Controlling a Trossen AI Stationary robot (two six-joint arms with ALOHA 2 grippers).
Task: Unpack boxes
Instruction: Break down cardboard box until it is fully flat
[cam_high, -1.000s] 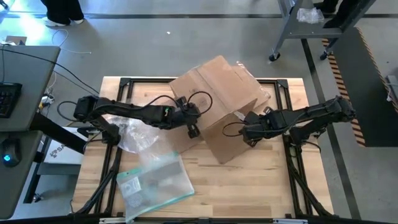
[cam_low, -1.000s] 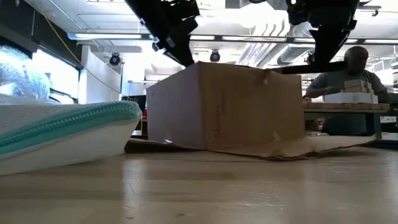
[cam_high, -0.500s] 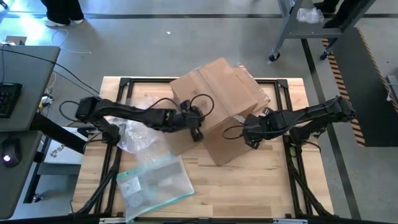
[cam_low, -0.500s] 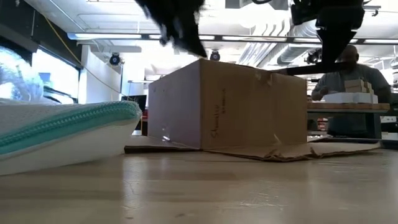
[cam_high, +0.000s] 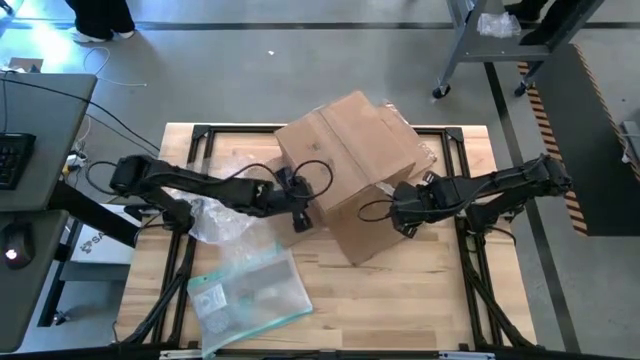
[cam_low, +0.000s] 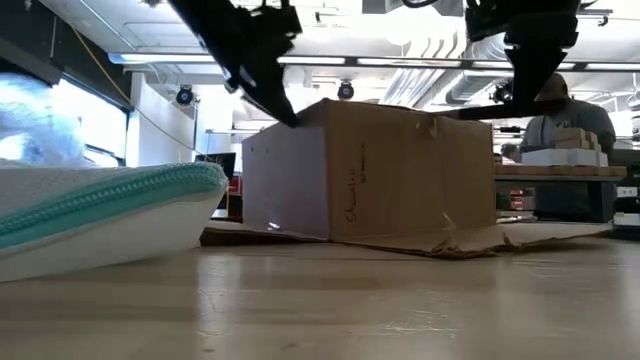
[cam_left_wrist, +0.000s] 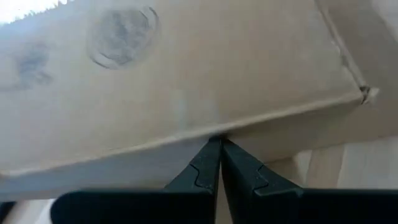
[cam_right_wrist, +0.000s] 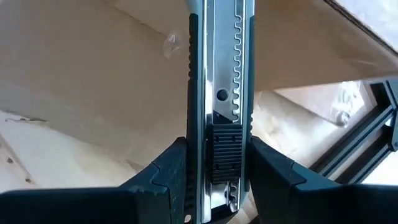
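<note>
The brown cardboard box (cam_high: 345, 160) stands skewed at the table's far middle, with one flap (cam_high: 362, 240) lying flat on the wood toward the near side. In the low view the box (cam_low: 400, 170) rests on its bottom. My left gripper (cam_high: 300, 218) is shut at the box's left near side, up at its top edge. My right gripper (cam_high: 403, 218) sits at the box's right near side, shut on a metal utility knife (cam_right_wrist: 221, 93) that points at the cardboard. My left gripper meets the box's top edge (cam_left_wrist: 186, 134) with its shut fingertips (cam_left_wrist: 208, 158), slanting down from the table's left; in the low view the tips (cam_low: 288, 118) sit on that edge. My right gripper pinches the utility knife's handle at its black slider (cam_right_wrist: 221, 158) between the two fingers (cam_right_wrist: 165, 171). The knife runs along the fingers and is lifted clear of the table.
A clear pouch with a teal edge (cam_high: 250, 295) lies at the table's near left, and it fills the low view's left side (cam_low: 100, 210). Bubble wrap (cam_high: 215, 215) lies under my left arm. A person (cam_low: 570, 100) works at a bench behind.
My left gripper has drawn back a little toward the table's left along the box's near side, staying shut. My right gripper has kept its hold on the knife and stayed in place.
</note>
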